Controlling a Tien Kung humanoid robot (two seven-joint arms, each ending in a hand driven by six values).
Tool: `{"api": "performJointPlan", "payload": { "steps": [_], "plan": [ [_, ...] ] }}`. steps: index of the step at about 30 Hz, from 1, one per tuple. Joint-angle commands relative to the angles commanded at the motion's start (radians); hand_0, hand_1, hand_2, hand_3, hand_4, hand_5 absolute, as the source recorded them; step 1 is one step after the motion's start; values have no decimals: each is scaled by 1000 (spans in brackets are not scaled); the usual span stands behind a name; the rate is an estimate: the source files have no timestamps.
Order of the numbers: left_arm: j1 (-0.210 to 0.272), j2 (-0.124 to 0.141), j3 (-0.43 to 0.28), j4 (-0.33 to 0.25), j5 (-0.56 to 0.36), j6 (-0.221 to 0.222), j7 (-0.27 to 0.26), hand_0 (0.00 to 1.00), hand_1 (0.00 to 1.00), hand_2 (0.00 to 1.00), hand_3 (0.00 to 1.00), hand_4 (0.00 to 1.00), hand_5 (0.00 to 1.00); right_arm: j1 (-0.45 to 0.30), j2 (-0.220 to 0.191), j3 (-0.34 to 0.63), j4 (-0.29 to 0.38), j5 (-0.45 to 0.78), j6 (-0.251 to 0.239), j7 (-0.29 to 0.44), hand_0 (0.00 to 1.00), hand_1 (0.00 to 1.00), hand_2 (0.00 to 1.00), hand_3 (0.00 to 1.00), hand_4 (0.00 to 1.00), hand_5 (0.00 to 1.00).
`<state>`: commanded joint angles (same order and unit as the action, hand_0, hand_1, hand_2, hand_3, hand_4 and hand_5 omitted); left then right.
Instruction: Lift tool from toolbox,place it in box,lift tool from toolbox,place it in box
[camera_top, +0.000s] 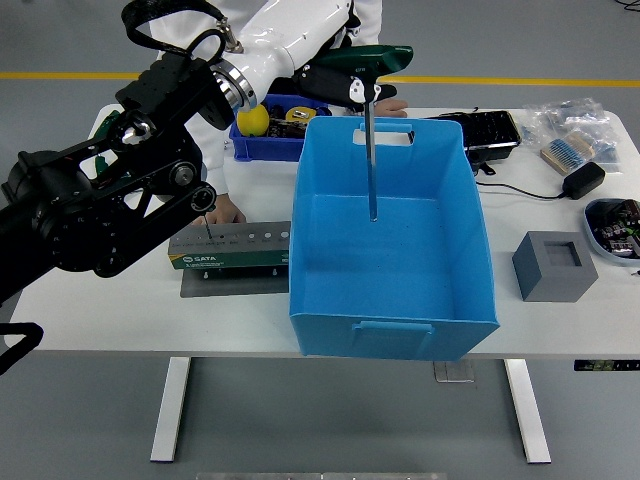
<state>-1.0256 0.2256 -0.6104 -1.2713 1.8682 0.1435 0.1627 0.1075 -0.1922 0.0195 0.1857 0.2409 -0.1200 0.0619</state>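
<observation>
My left hand (345, 72) is shut on the green T-handle of a long hex key (371, 150). The steel shaft hangs straight down into the big blue box (392, 235), its tip above the box floor near the back wall. The grey tool holder (230, 248) with a green label sits on the table left of the box. A second green-handled tool stands in it, mostly hidden behind my black arm. A person's hand (232, 211) rests on the table just behind the holder. My right arm is out of sight.
A small blue bin (262, 146) with a yellow ball (252, 119) stands behind the holder. Right of the box are a grey block (555, 265), a black power adapter (583, 180), a black case (490, 130) and bags of parts (575, 128). The person leans over the far edge.
</observation>
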Motion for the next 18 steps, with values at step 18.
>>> {"api": "performJointPlan", "payload": {
  "steps": [18],
  "plan": [
    [-30,-116,344,225,-236,128,-132,85,9,107,113,904,608,4,-8,-4,1,0,-4,4,745,734,760,694,966,783]
  ]
}}
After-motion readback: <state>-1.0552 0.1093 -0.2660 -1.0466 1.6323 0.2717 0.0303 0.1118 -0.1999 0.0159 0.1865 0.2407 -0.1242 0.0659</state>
